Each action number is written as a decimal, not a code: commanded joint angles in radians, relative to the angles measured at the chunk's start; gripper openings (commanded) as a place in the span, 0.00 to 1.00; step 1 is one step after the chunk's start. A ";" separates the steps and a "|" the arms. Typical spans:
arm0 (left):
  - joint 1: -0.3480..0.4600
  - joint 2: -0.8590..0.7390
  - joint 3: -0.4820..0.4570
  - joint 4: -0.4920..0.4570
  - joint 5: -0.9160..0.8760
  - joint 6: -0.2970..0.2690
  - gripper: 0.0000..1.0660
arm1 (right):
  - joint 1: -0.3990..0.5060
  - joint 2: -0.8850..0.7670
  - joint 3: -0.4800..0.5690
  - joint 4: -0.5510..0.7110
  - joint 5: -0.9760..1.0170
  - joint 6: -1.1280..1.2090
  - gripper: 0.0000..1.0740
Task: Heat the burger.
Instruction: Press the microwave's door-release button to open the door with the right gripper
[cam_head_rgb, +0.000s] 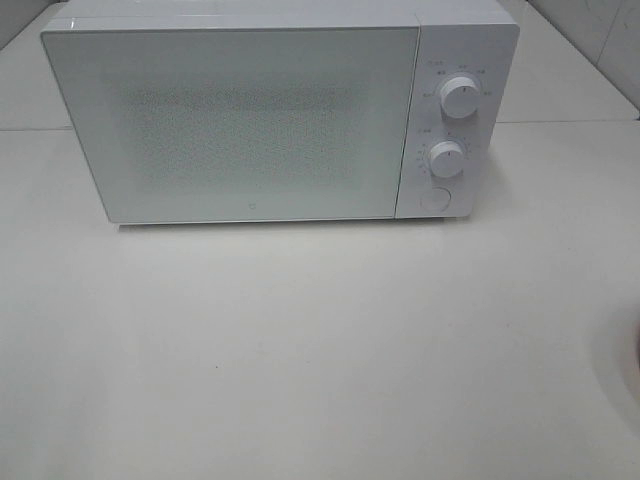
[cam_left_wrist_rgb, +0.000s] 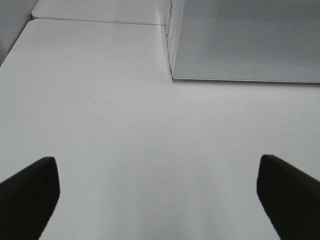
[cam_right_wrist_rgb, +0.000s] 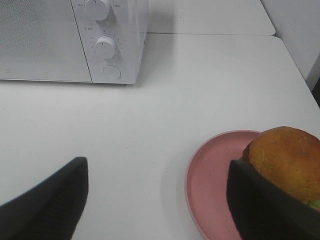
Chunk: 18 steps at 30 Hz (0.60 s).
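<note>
The burger (cam_right_wrist_rgb: 287, 155), with a golden-brown domed bun, sits on a pink round plate (cam_right_wrist_rgb: 212, 170) on the white table, seen only in the right wrist view. My right gripper (cam_right_wrist_rgb: 157, 165) is open over the table. One of its fingers (cam_right_wrist_rgb: 265, 205) crosses in front of the plate and the burger's lower edge, and nothing lies between the jaws. My left gripper (cam_left_wrist_rgb: 156, 165) is open wide above bare table in front of the microwave's left corner, holding nothing. Neither gripper shows in the exterior high view.
A white microwave (cam_head_rgb: 240, 120) stands at the back of the table with its door shut. On its right panel are two knobs (cam_head_rgb: 458, 97) (cam_head_rgb: 447, 158) and a round button (cam_head_rgb: 435, 197). The table (cam_head_rgb: 300, 350) is white, with a wall behind.
</note>
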 joint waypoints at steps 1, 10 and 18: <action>-0.003 -0.011 0.002 -0.006 0.000 -0.006 0.94 | 0.000 -0.030 0.001 -0.001 -0.010 0.002 0.71; -0.003 -0.011 0.002 -0.006 0.000 -0.006 0.94 | 0.000 -0.030 0.001 -0.001 -0.010 0.002 0.71; -0.003 -0.011 0.002 -0.006 0.000 -0.006 0.94 | 0.000 -0.030 0.001 -0.001 -0.010 0.002 0.71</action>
